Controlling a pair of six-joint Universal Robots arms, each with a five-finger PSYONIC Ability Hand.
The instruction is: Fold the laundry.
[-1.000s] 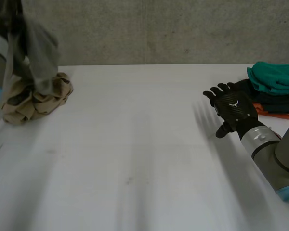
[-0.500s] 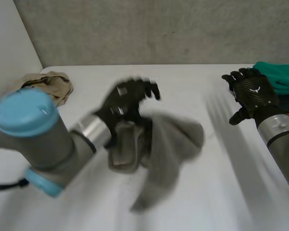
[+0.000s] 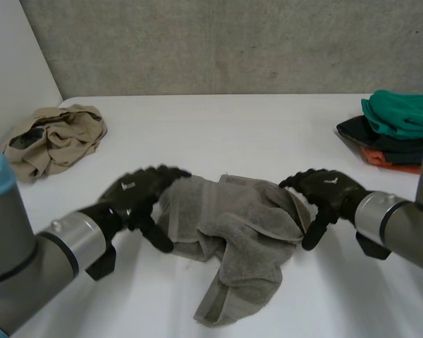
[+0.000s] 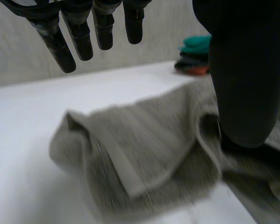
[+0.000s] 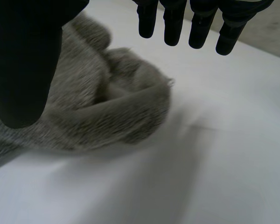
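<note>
Seen from my remote station, a crumpled beige garment (image 3: 55,137) lies well apart to the left of the grey towel (image 3: 233,229) on the white worktop (image 3: 233,127). The left hand (image 3: 135,197) sits at the towel's left edge, its fingers (image 4: 79,37) straight and spread above the cloth, gripping nothing. Its thumb (image 4: 246,74) comes down close against the towel's rumpled folds, though I cannot tell whether it touches. The towel itself lies bunched between the two hands, a hemmed edge turned over on its left side and a flap trailing from its near side toward the robot. The right hand (image 3: 324,193) is at the towel's right edge, its fingers (image 5: 175,23) straight and slightly apart over the cloth's bunched end, with the thumb (image 5: 23,60) held wide of them; nothing is pinched. Well to the right of the towel and farther back, a stack of folded clothes (image 3: 398,130) stands with a teal piece on top and dark and orange pieces beneath.
</note>
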